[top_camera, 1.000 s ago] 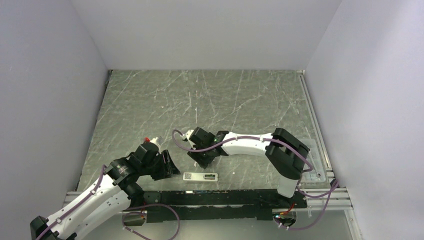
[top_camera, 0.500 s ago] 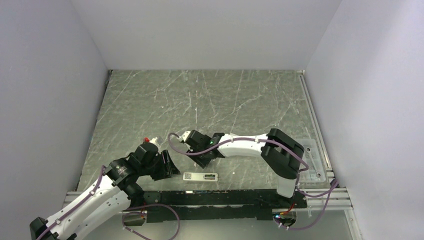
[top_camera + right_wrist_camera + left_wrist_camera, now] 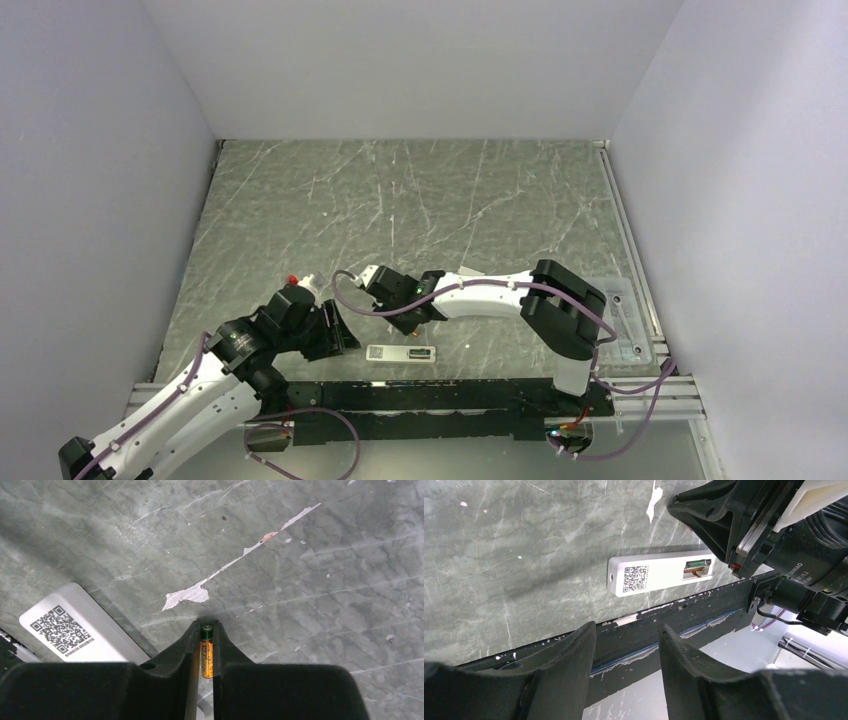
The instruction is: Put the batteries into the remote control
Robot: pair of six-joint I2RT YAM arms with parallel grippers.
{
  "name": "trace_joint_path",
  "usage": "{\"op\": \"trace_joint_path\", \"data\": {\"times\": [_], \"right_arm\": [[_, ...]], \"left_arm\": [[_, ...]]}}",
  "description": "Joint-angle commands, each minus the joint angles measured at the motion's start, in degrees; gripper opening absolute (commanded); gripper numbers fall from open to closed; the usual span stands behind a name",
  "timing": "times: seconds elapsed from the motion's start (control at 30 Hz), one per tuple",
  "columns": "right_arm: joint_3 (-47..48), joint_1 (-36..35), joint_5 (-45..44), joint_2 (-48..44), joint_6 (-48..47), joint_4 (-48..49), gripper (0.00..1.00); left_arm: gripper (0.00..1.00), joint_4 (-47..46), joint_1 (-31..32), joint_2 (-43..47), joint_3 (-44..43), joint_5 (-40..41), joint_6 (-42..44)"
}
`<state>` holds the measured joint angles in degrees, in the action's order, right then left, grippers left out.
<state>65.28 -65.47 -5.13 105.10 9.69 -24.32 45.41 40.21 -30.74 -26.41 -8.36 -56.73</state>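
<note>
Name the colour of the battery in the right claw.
Battery: gold, green tip; right wrist view.

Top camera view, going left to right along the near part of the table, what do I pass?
left claw → remote control → right arm's black elbow

plain pale walls (image 3: 410,60) box in a scratched grey-green marbled table (image 3: 470,190) under even light.
</note>
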Motion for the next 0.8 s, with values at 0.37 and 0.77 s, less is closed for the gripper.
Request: {"op": "trace_joint_path", "data": {"times": [0.37, 0.77], "right_arm": [[-0.91, 0.7, -8.29, -3.81, 3.85, -1.13, 0.0], [-7.6, 0.87, 0.78, -15.79, 4.26, 3.54, 0.0]], "left_arm": [[0.54, -4.13, 0.22, -2.22, 0.31, -5.0, -1.64], [0.6, -10.57, 0.22, -4.43, 4.23, -11.79, -5.77]]}}
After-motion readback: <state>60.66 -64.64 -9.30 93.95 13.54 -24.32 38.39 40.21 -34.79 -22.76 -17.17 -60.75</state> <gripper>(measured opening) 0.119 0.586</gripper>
